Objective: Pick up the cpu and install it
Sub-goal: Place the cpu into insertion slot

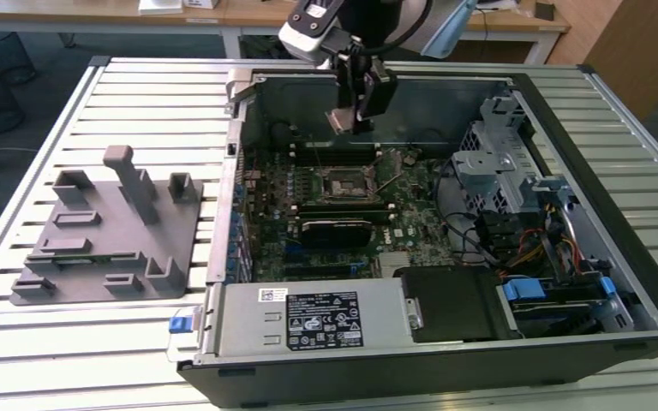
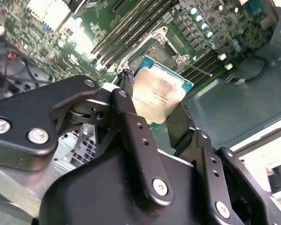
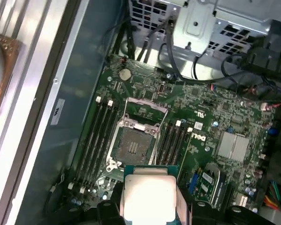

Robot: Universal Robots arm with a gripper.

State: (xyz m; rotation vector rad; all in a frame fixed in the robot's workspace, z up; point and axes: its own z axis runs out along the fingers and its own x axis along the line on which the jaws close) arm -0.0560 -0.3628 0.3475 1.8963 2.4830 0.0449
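The black robot gripper [image 1: 352,110] hangs in the upper middle of the exterior view. Its two fingers [image 2: 128,108] are pinched shut on the edges of the small flat square cpu with the pale silvery top [image 2: 161,96]. The cpu is up in the air, above the green circuit board [image 1: 409,184] and apart from the black-framed square socket [image 3: 133,145], which has no chip in it. I think this step goes best slow: keep the cpu flat, line its corners up with the socket, and never push (the tiny pins inside would likely bend). The open black computer case [image 1: 421,377] holds the board, a silver metal cage [image 1: 495,163] and bundles of wires [image 1: 523,253]. The case sits on a ribbed metal desk [image 1: 100,342], beside a grey plastic tray [image 1: 83,272].
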